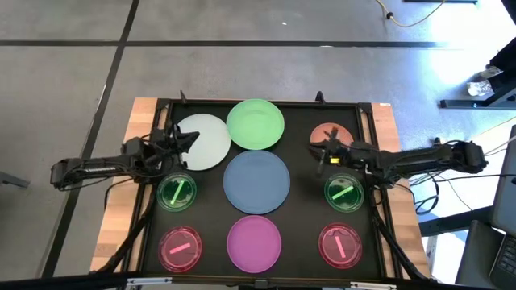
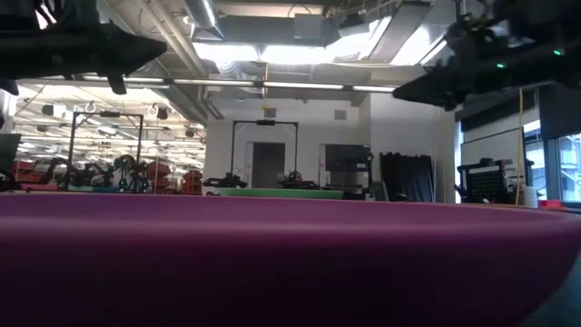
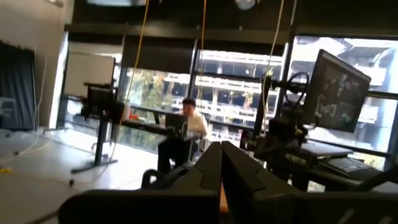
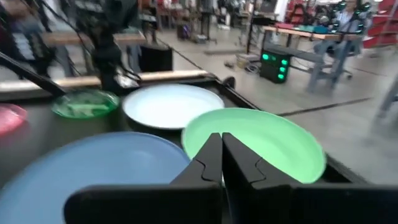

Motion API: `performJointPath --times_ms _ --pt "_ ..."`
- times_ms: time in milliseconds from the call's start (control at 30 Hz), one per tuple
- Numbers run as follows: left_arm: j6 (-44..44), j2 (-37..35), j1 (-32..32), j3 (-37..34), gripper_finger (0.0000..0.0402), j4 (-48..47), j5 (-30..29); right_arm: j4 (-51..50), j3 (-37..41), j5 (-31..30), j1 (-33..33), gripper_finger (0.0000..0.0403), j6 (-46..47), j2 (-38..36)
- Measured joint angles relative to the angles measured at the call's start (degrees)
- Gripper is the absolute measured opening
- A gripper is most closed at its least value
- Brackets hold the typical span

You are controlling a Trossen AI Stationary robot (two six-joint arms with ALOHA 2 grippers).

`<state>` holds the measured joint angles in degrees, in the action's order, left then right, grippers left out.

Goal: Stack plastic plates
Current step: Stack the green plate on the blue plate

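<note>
Nine plates lie flat and apart on a black tray (image 1: 161, 161). There are larger white (image 1: 205, 145), green (image 1: 255, 123), blue (image 1: 256, 180) and magenta (image 1: 255, 242) ones. An orange one (image 1: 334, 131) is partly under my right gripper. Two small translucent green plates (image 1: 177, 192) (image 1: 344, 193) and two pink-red ones (image 1: 180, 248) (image 1: 340, 246) flank them. My left gripper (image 1: 192, 140) (image 3: 221, 149) hovers shut above the white plate's left part. My right gripper (image 1: 316, 150) (image 4: 221, 140) hovers shut beside the orange plate, pointing at the green (image 4: 261, 143) and blue (image 4: 93, 168) plates.
The tray sits on a wooden table (image 1: 141, 113) whose edges show left and right of it. Cables run along the tray's sides (image 1: 379, 234). In the low view the magenta plate (image 2: 272, 263) fills the foreground. A person (image 3: 194, 121) sits at a desk far behind.
</note>
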<state>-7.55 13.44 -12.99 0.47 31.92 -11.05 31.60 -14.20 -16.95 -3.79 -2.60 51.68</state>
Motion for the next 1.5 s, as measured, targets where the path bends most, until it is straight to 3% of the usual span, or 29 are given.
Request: performJointPath --times_ms 133,267,500,667,1067,1267,1500 --pt "-1.72 1.89 0.02 0.00 0.0002 1.73 -0.02 -10.27 -7.65 -0.99 -0.72 0.0003 -2.79 5.64" --pt "-3.97 1.98 0.07 0.00 0.0002 1.82 0.18 -19.67 -14.84 -1.03 -3.43 0.0035 -5.52 11.66" --pt "-4.00 1.96 0.07 0.00 0.0002 1.79 -0.46 -26.00 -22.95 1.79 -9.63 0.0123 -16.38 22.37" --pt "-3.93 1.94 0.05 0.00 0.0002 1.78 -0.46 -27.05 -27.65 2.50 -11.04 0.0158 -23.74 30.06" --pt "-3.94 2.35 0.02 -0.02 0.0002 1.49 -0.18 -43.64 -43.38 3.66 -10.89 0.0159 -31.31 46.38" --pt "-3.92 2.68 -0.11 -0.02 0.0002 2.20 -0.82 -43.96 -46.92 3.54 -10.90 0.0159 -33.78 51.29" --pt "-7.56 3.23 -0.11 -0.02 0.0002 1.31 4.49 -42.53 -47.53 3.64 -10.98 0.0159 -36.71 54.53"
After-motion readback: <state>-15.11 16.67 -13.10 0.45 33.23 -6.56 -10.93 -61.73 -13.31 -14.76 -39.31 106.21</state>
